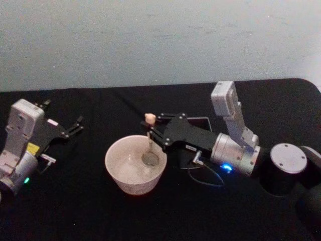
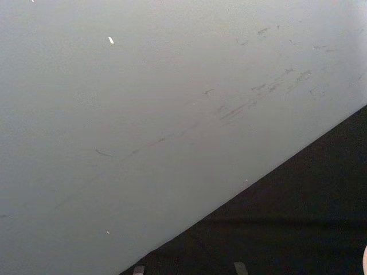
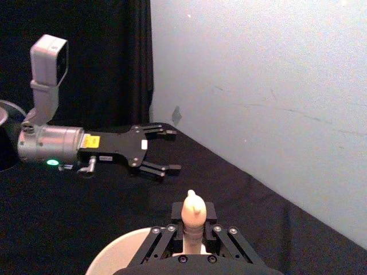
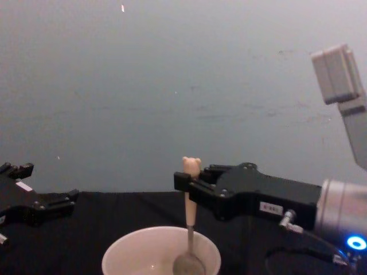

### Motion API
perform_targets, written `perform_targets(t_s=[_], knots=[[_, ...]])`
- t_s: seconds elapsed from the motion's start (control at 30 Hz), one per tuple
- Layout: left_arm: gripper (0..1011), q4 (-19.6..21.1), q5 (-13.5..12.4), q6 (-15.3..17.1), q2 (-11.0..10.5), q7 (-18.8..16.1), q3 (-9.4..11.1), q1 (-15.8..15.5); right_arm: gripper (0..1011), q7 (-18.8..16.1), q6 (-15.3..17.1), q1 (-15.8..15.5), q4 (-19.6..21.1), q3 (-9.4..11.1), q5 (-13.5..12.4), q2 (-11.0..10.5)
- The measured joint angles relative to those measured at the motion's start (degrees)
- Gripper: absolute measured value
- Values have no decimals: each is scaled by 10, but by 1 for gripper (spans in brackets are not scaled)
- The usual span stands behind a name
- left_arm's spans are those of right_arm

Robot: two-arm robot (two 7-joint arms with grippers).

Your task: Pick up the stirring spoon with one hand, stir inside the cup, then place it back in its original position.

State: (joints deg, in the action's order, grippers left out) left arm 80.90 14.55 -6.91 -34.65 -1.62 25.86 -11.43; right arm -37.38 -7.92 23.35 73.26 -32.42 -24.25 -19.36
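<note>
Black-cloth table point(image 1: 70, 211), pale scuffed wall point(image 1: 150, 40). I see the right gripper point(image 1: 152, 133) clamping the beige bear-headed metal-bowled spoon point(image 4: 190, 212); chest view shows it upright in the cream round cup point(image 4: 123, 252). Left gripper point(image 1: 79, 125) splayed.

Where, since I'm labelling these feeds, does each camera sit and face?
Head: high, looking down at the table; both arms, right gripper holding the stirring spoon in the cup.
Chest: low, facing the wall across the table; both grippers.
Left wrist: faces wall and table.
Right wrist: looks past its fingers to the open left gripper.
Head and chest share spoon, cup.
</note>
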Motion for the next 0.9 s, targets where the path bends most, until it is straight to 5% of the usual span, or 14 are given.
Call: perform_targets(t_s=[0.43, 0.9], knots=[[1001, 0, 0, 0, 0, 0, 0, 0, 188, -19, 9, -34, 50, -9, -16, -18], [1001, 0, 0, 0, 0, 0, 0, 0, 188, -18, 4, 8, 0, -36, -7, 26]])
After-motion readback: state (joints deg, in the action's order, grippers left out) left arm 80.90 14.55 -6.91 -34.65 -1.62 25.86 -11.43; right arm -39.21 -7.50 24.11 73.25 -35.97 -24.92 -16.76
